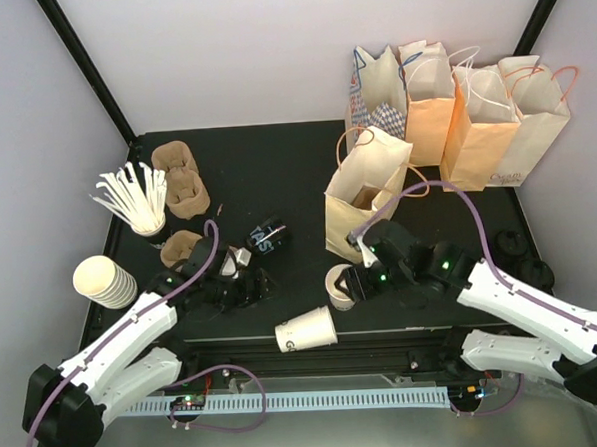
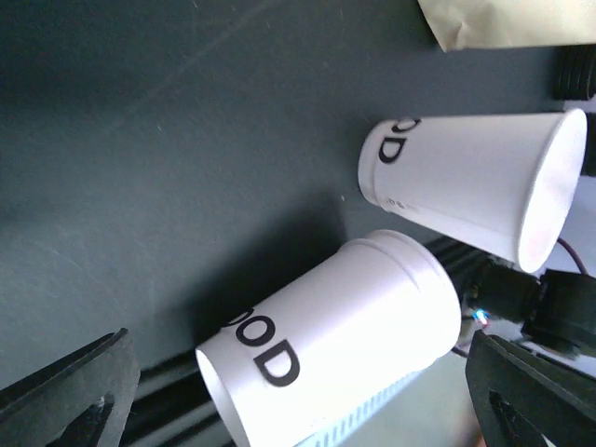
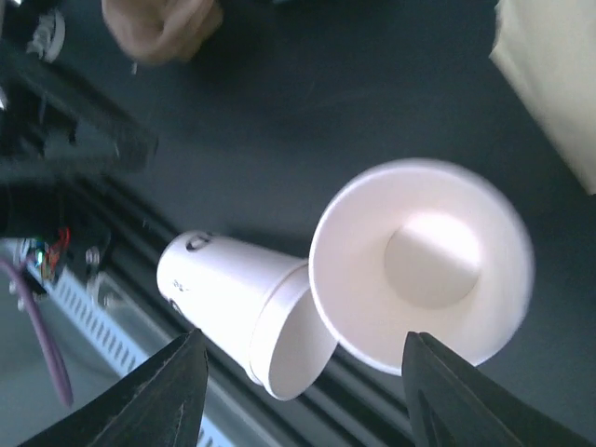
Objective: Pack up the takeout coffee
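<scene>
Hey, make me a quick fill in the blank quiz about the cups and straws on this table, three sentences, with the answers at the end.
1. The white cup nearest the front edge of the table lies on its ____.
2. The other white cup, by the right gripper, stands ____ with its mouth open.
3. The white straws stand on the robot's ____ side.
Missing words: side; upright; left.

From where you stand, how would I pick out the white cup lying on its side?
Look at the black table, at the middle of its near edge. A white paper cup with black letters lies there on its side, mouth pointing right. Its white neighbour just behind stands upright, mouth up.
</scene>
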{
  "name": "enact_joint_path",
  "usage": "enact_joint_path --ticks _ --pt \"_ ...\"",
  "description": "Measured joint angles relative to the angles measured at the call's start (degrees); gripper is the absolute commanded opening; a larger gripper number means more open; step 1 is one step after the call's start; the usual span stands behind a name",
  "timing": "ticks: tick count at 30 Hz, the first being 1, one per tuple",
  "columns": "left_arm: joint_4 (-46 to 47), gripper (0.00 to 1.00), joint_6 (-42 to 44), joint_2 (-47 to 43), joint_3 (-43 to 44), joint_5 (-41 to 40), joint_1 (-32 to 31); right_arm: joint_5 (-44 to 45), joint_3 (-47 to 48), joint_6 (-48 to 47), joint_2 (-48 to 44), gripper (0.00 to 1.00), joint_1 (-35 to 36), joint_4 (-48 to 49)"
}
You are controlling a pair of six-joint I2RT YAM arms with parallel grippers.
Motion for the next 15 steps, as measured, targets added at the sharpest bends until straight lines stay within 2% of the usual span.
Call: enact_joint_path --ticks 3,7,11,15 --pt "-1.4 0.99 -0.7 1.5 1.2 4.1 0.0 -3.1 -7.4 2.6 -3.3 0.66 2.3 3.7" --pt "-2.0 0.98 -1.9 2.0 0.5 9.5 -0.6 -5.9 -18.5 8.1 -8.2 0.79 6.7 11.6" --pt "-0.8 0.99 -4.1 1.3 -4.1 14.8 -1.8 -6.6 -26.7 14.5 -9.4 0.8 10.9 20.0" --pt "-2.2 0.98 -5.5 -0.2 -6.5 16.3 -2.6 -6.6 -29.4 19.5 -6.3 0.76 14.7 26.7"
